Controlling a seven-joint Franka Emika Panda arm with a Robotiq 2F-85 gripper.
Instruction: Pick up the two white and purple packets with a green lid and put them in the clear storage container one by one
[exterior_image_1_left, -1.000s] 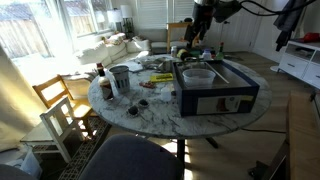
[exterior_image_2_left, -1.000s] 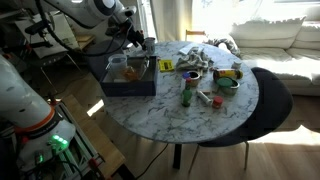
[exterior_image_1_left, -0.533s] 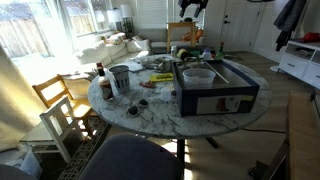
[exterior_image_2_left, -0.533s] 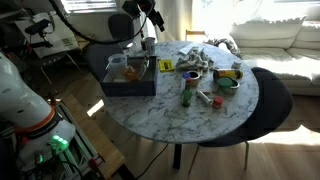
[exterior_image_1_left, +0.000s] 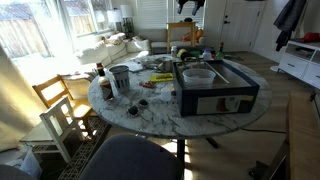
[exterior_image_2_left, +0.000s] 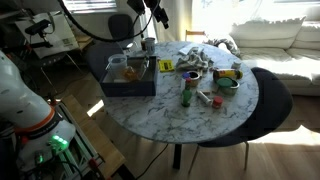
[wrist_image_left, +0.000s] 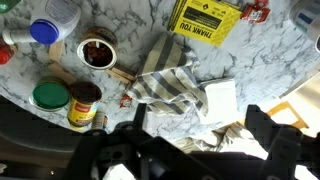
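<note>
Desk (wrist_image_left: 250, 60): white marble w/ grey veins. Tool (wrist_image_left: 192, 135) black (fingers dark, blurry at the edges). Just ahead of it in wrist view, cloth (wrist_image_left: 165, 88) w/ grey-and-white stripes, plain white square piece (wrist_image_left: 220, 98) next to that. Further ahead, yellow card (wrist_image_left: 205, 18) w/ black print. Off to tool's side: green lid (wrist_image_left: 50, 95), brown jar (wrist_image_left: 85, 105) w/ yellow label, dark red-brown bowl (wrist_image_left: 97, 52), blue cap (wrist_image_left: 45, 32). In an exterior view, dark blue box (exterior_image_1_left: 215, 98) beside the spot under tool, pale patch on front.
</note>
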